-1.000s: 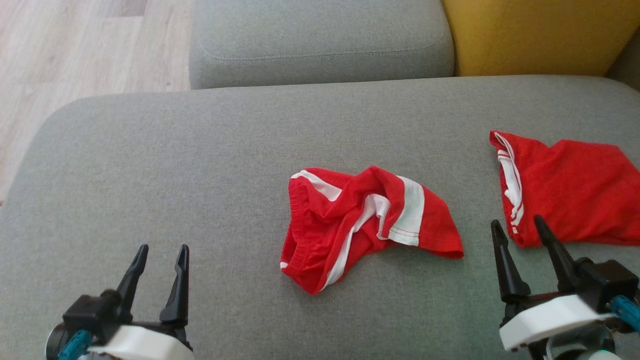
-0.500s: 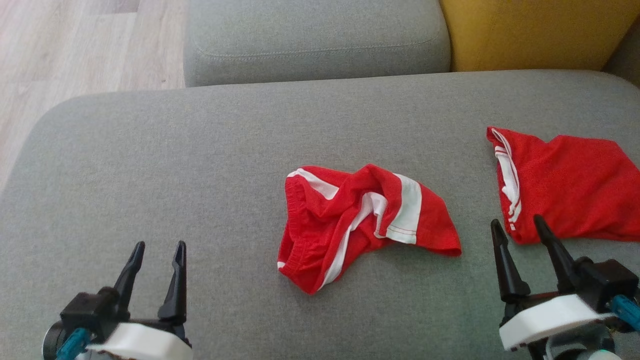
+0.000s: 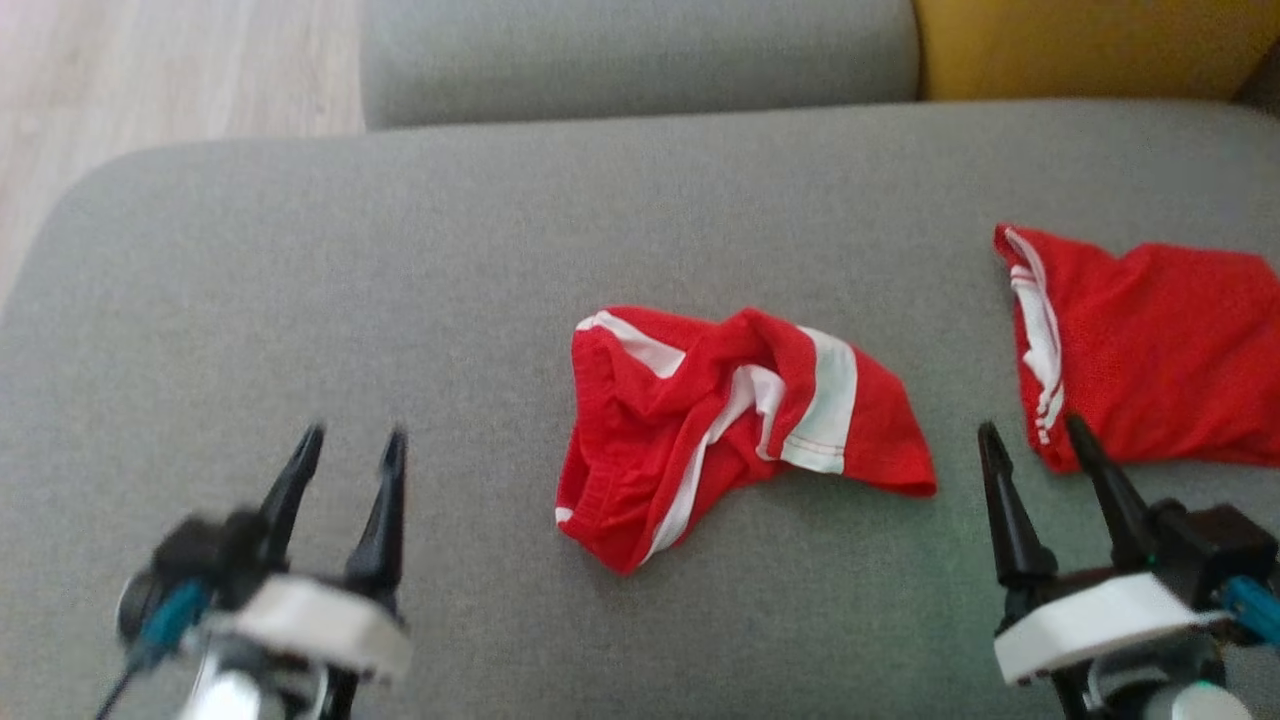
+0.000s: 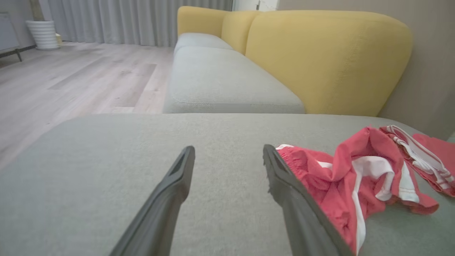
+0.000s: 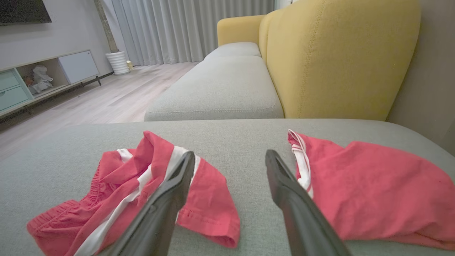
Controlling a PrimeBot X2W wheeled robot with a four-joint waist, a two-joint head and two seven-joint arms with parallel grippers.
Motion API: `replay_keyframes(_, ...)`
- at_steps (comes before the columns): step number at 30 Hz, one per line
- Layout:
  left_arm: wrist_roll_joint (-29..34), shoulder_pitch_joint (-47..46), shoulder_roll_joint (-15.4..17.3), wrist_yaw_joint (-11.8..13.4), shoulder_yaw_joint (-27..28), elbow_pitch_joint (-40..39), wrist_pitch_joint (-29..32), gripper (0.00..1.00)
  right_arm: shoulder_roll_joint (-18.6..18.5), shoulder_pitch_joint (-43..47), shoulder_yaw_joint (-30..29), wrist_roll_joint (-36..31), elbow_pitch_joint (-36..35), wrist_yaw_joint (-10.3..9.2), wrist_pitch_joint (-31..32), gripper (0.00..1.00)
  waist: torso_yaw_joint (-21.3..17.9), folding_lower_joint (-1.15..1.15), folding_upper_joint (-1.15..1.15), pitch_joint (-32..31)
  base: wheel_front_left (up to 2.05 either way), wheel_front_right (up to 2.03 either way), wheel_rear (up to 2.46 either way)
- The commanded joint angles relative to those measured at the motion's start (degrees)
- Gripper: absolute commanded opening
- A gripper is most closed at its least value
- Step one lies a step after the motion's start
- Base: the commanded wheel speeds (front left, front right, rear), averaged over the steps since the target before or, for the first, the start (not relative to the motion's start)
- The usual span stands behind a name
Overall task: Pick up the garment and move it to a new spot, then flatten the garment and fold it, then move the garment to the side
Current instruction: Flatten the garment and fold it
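Fingers (image 4: 176,181) on our left gripper (image 3: 356,433) stand spread apart with nothing between them, low over bare grey fabric at the near left of the sofa seat cushion (image 3: 300,250). Our right gripper (image 3: 1032,425), at the near right, is likewise released and empty. We see the red shorts (image 3: 740,430) lying crumpled in the middle of that cushion, elastic waistband toward our left and white side stripes twisted across the top, touching neither gripper. Bare cushion lies between our left gripper and the waistband. A second red garment (image 3: 1150,370) with white-striped trim lies flatter at the right, apart from the shorts. In the head view the tip of our right gripper's outer finger overlaps its near edge; whether it touches we cannot tell. From the right wrist, one finger crosses in front of the shorts' hem. Beyond the cushion sit another grey seat cushion (image 3: 640,60), a yellow backrest (image 3: 1090,45) and pale wood floor (image 3: 150,70). Farther off are grey curtains (image 5: 185,28), a white ribbed planter (image 5: 117,62) and a low cabinet (image 5: 42,78) with pale drawers.
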Motion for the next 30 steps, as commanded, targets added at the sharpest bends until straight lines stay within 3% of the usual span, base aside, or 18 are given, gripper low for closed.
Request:
replay_keyframes(1,0.1,-5.2,0.5,-0.2,2.0,-1.6,0.1,1.00,-0.3,-3.7,1.4,0.4,-2.4,0.37,0.1,1.00,0.0,0.00,0.00,1.7,0.00,0.00,0.00)
replay_keyframes(8,-2.4,-19.6,-2.3,-6.2,-1.7,8.1,4.6,1.00,-0.3,-7.9,4.0,-0.1,-2.1,0.37,-0.1,1.00,-2.3,0.00,0.00,7.8,0.00,0.00,0.00)
replay_keyframes(14,-6.4,-30.7,-5.6,-11.7,-3.9,23.3,8.8,1.00,-0.3,-10.3,4.8,0.7,-0.8,0.37,-1.1,1.00,-6.1,0.00,0.00,10.9,0.00,0.00,0.00)
replay_keyframes(23,-15.1,-36.5,-8.1,-14.4,-4.6,35.0,13.0,1.00,-0.3,-10.7,4.6,2.0,0.7,0.37,-2.6,1.00,-8.8,0.00,0.00,12.1,0.00,0.00,0.00)
replay_keyframes(24,-16.6,-36.6,-8.4,-14.5,-4.6,35.6,13.7,0.95,-0.3,-10.8,4.6,2.1,0.9,0.37,-2.7,1.00,-8.9,0.00,0.00,12.0,0.00,0.00,0.00)
replay_keyframes(25,-17.3,-36.7,-8.2,-14.5,-5.0,36.1,14.3,0.49,-0.3,-10.8,4.6,2.2,1.1,0.37,-2.8,1.00,-9.0,0.00,0.00,12.0,0.00,0.00,0.00)
replay_keyframes(26,-18.3,-36.7,-8.1,-14.6,-5.2,36.2,14.6,0.20,-0.3,-10.9,4.5,2.3,1.2,0.37,-2.9,1.00,-9.0,0.00,0.00,12.0,0.00,0.00,0.00)
replay_keyframes(27,-19.3,-36.8,-8.1,-14.6,-5.4,36.2,14.7,0.00,-0.3,-10.9,4.5,2.5,1.3,0.37,-3.0,1.00,-9.0,0.00,0.00,12.0,0.00,0.00,0.00)
replay_keyframes(30,-19.2,-37.2,-6.6,-14.7,-7.0,34.6,12.7,0.00,-0.3,-11.0,4.1,2.7,1.7,0.37,-3.3,1.00,-8.5,0.00,0.00,11.6,0.00,0.00,0.00)
